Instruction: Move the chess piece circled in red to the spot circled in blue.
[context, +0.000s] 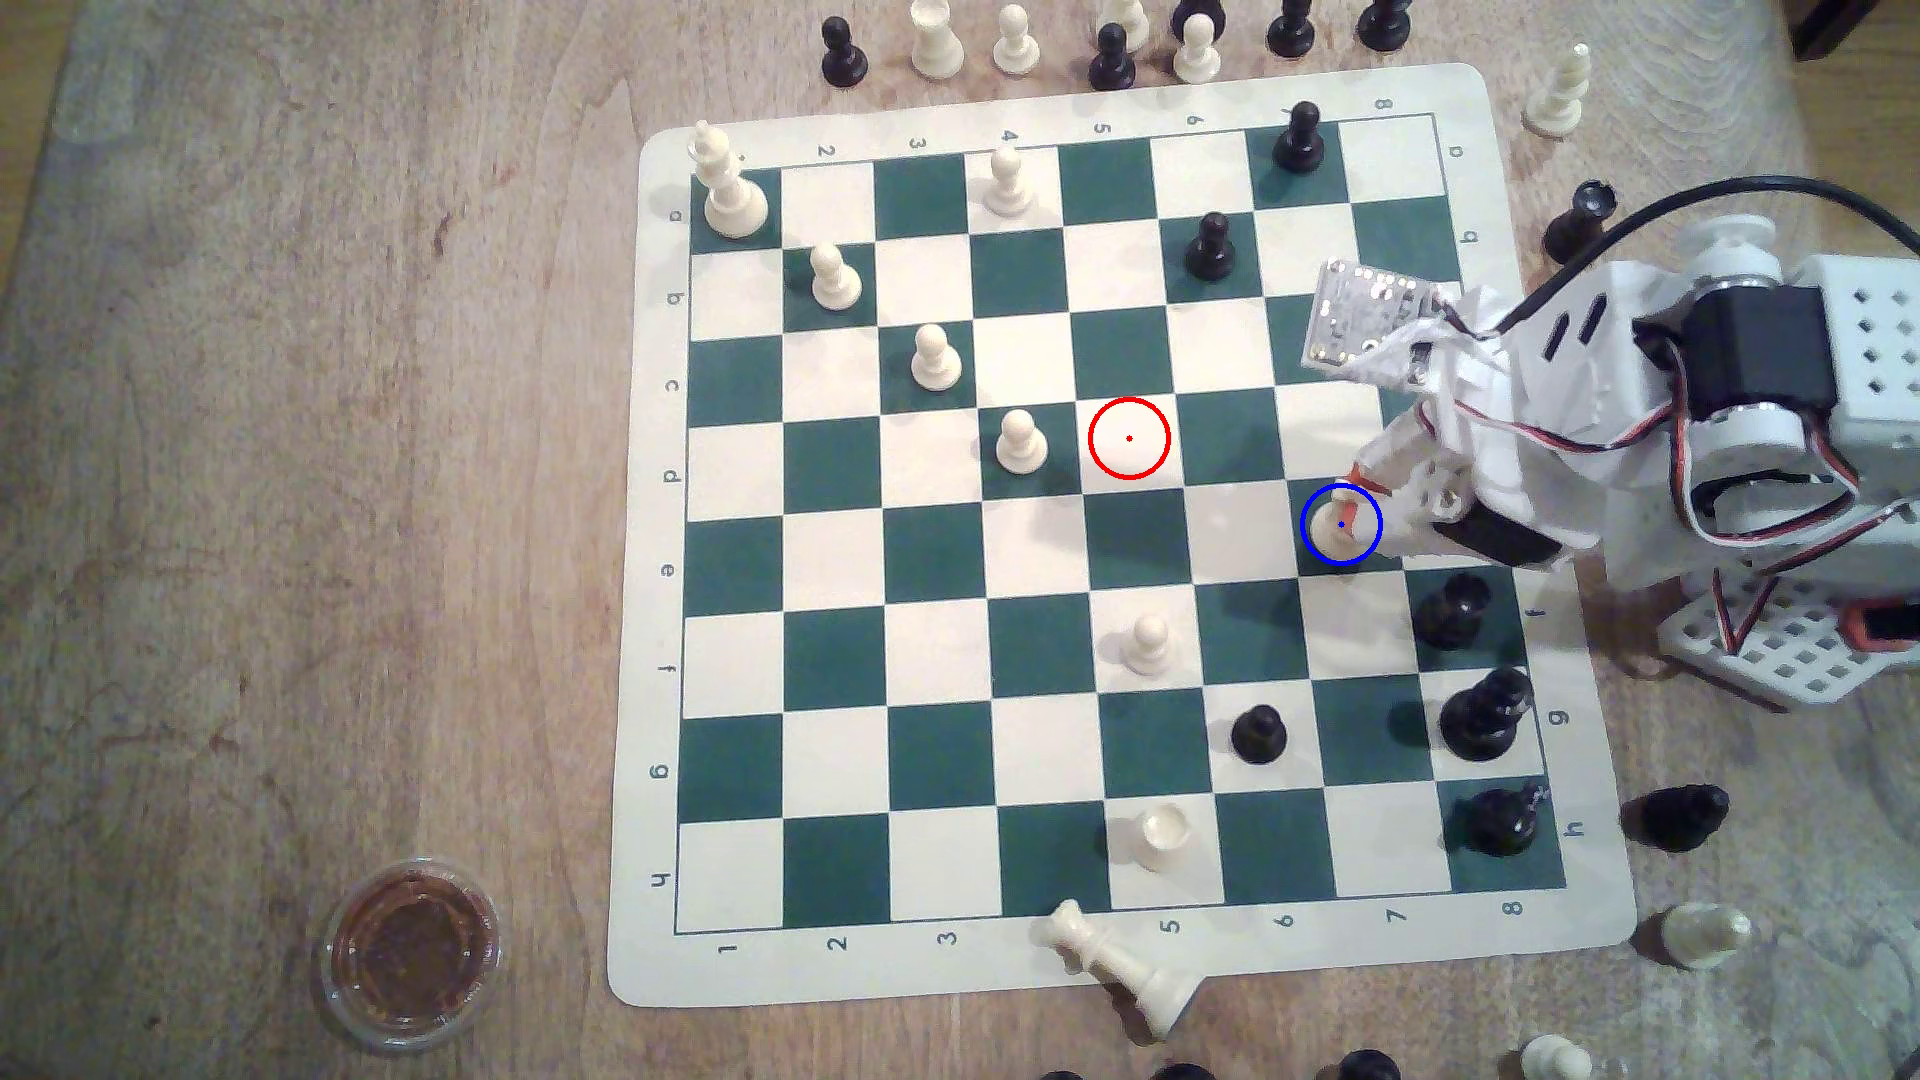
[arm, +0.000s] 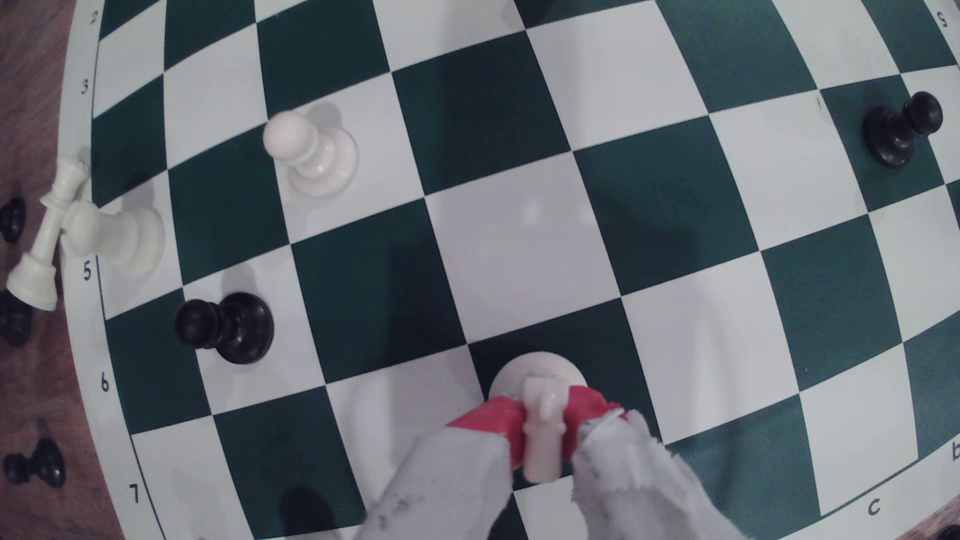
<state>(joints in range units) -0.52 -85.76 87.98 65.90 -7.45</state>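
Note:
The cream-white knight (context: 1333, 532) stands inside the blue circle on the dark green spot (context: 1311, 556), near the exterior view's right side of the board. My gripper (context: 1351, 511) reaches in from the right and is shut on the knight. In the wrist view its red pads (arm: 493, 418) press both sides of the knight (arm: 540, 426), whose round base rests on the dark green square (arm: 597, 342). The red circle (context: 1129, 438) rings a bare white square near the board's middle.
White pawns (context: 1020, 441) and black pieces (context: 1258, 733) are scattered over the board (context: 665, 966). Black pieces (context: 1449, 613) stand close below my arm in the exterior view. A white king (context: 1117, 966) lies tipped at the near border. A brown-filled cup (context: 412, 947) sits on the table.

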